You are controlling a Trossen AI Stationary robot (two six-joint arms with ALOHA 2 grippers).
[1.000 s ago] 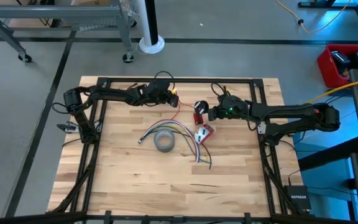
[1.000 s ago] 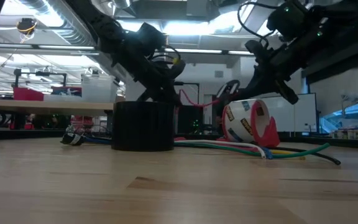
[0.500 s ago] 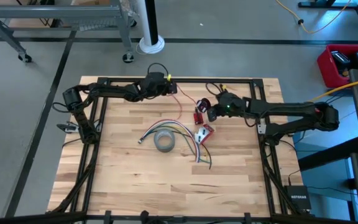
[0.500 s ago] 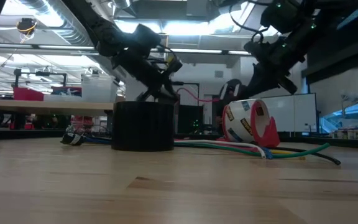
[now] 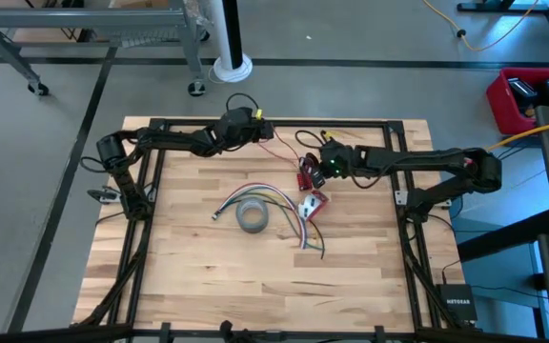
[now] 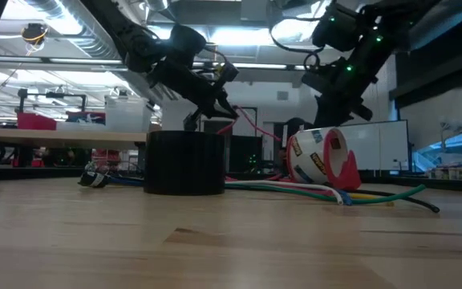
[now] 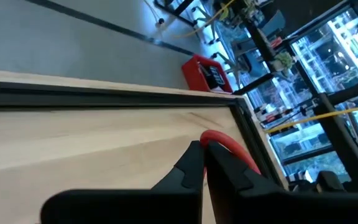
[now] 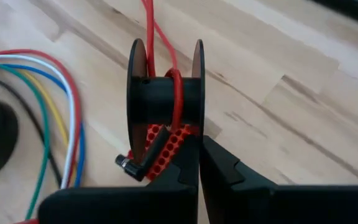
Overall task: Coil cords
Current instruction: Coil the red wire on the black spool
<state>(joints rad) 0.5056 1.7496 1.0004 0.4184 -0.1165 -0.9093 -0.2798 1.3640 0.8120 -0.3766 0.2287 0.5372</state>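
Note:
A thin red cord (image 5: 282, 152) runs from my left gripper (image 5: 261, 130), near the table's far edge, to a small black spool (image 8: 165, 93) at far centre. A single turn of it lies around the spool's hub. My right gripper (image 5: 313, 171) is shut at the spool. My left gripper (image 7: 204, 146) is shut on the cord. A red perforated piece (image 8: 169, 140) shows just under the spool. The spool is held clear of the table. My left gripper pinches the red cord (image 7: 219, 138) between its two fingertips, coming nearly level from the table's left. The cord leaves the tips in a curve and runs on to the spool, clear of the table. My right gripper pinches the rim of one spool flange (image 8: 198, 127) between its fingers. It comes slanting down from the table's right, and the spool's axis lies across the fingers.
A grey tape roll (image 5: 252, 217) lies at the table's middle, with a fan of coloured wires (image 5: 276, 200) around it. A red and white tape dispenser (image 5: 314, 202) lies just near of the spool. Black frame rails (image 5: 274, 122) border the table.
My left gripper has gone toward the far edge and a little up with the red cord, rolling as it went. My right gripper has shifted toward the table's left and rolled with the spool. The cord between them now runs straighter than before.

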